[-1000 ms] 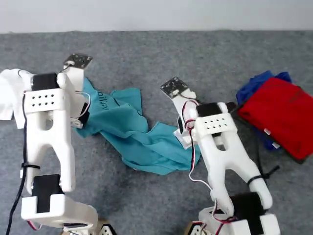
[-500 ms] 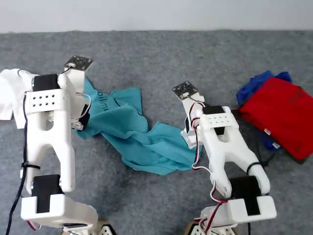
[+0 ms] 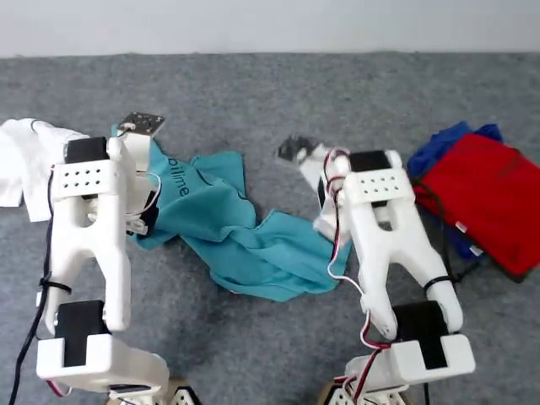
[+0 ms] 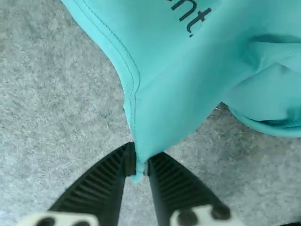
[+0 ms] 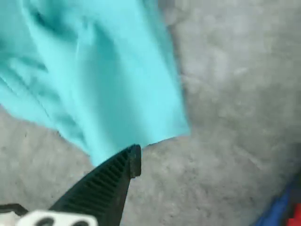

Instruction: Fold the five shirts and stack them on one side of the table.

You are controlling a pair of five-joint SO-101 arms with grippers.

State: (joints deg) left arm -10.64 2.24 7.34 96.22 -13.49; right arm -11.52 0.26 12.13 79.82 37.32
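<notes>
Where the teal shirt lies crumpled on the grey table between the two arms, dark lettering runs across it, partly cut off by folds. The left gripper pinches a stitched corner of that shirt tight between its two black fingers, while the right gripper sits at the shirt's opposite edge, open and not gripping it. A folded red shirt lies on a blue shirt at the right side, well apart from a white shirt at the left.
</notes>
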